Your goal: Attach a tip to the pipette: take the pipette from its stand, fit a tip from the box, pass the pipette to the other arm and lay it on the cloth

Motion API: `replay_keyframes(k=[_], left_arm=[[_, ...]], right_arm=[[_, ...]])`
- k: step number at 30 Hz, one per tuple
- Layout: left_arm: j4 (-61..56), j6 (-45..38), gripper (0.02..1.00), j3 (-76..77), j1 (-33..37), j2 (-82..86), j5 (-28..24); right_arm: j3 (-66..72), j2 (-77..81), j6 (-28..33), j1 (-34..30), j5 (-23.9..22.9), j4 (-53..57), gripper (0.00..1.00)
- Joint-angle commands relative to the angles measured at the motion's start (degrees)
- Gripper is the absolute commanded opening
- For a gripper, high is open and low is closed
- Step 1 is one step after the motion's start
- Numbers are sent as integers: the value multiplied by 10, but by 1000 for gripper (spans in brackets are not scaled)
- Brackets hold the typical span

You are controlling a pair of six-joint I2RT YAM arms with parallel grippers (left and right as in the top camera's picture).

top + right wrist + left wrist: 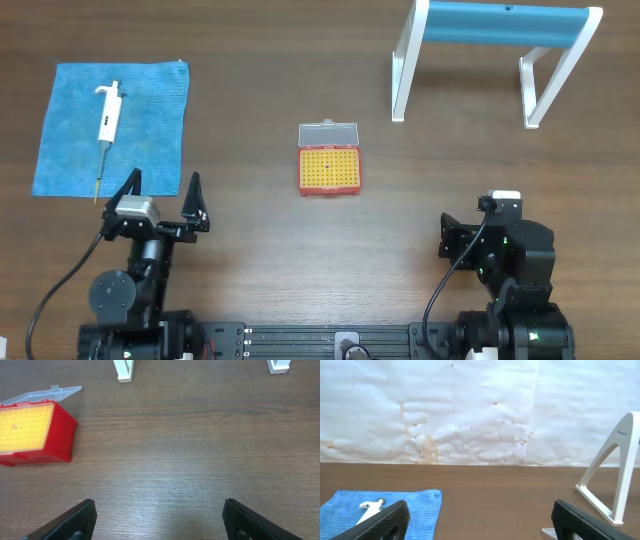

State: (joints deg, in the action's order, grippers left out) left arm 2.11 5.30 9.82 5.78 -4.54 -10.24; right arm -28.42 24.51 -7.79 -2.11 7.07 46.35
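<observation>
Low in frame, left gripper (165, 178) and right gripper (159, 507) both gape empty, while the pipette (108, 115) lies on the cloth (150, 130) at upper left, long axis up-frame, just beyond the left gripper.

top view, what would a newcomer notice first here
The red-and-yellow tip box, lid open, sits in the middle. At the left, the white pipette lies on the blue cloth. The blue-topped stand is at the far right.
</observation>
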Motion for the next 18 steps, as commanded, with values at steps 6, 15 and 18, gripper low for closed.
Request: replay_keyframes(k=[6, 15, 18], left_arm=[[-28, 20, 917, -68, -2, 28, 33], [-38, 18, 919, -95, -2, 43, 51], [5, 20, 919, -95, -2, 44, 51]], right_arm=[[2, -3, 8, 3, 5, -1, 820], [2, -3, 8, 3, 5, -1, 822], [2, -3, 8, 3, 5, -1, 822]])
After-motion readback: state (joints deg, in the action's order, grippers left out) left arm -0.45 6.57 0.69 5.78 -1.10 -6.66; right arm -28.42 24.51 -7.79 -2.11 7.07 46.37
